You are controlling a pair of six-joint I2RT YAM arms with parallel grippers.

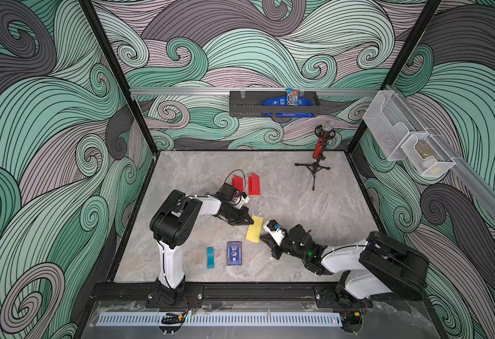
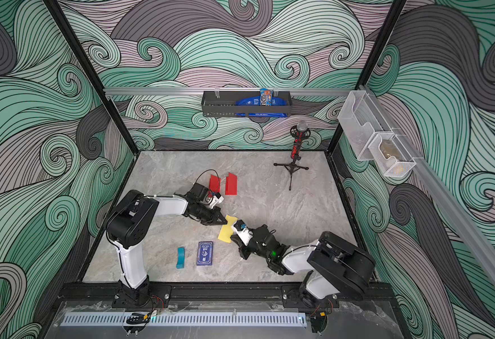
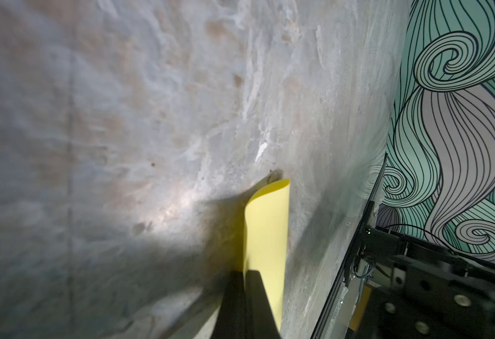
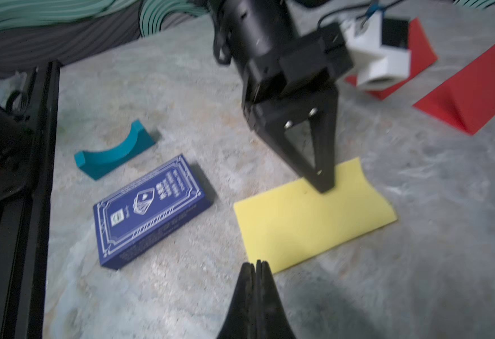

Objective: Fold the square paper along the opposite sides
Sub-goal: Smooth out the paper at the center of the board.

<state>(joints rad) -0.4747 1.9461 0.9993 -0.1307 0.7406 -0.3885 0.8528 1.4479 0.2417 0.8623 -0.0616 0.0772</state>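
Note:
The yellow paper [image 1: 255, 230] [image 2: 228, 229] lies on the grey table as a narrow folded strip. One end curls up a little in the left wrist view [image 3: 266, 229]. My left gripper [image 1: 250, 223] [image 3: 244, 274] is shut, and its tips press down on the paper's far long edge, as the right wrist view shows [image 4: 324, 187]. Whether a layer is pinched between them I cannot tell. My right gripper [image 1: 261, 234] [image 4: 256, 262] is shut and empty, its tip at the opposite long edge of the paper [image 4: 313, 217], close to a corner.
A blue card box [image 1: 234, 253] [image 4: 149, 211] and a teal curved block [image 1: 210, 257] lie in front of the paper. Two red wedges [image 1: 253, 184] stand behind the left arm. A microphone on a tripod [image 1: 316, 164] stands at the back right.

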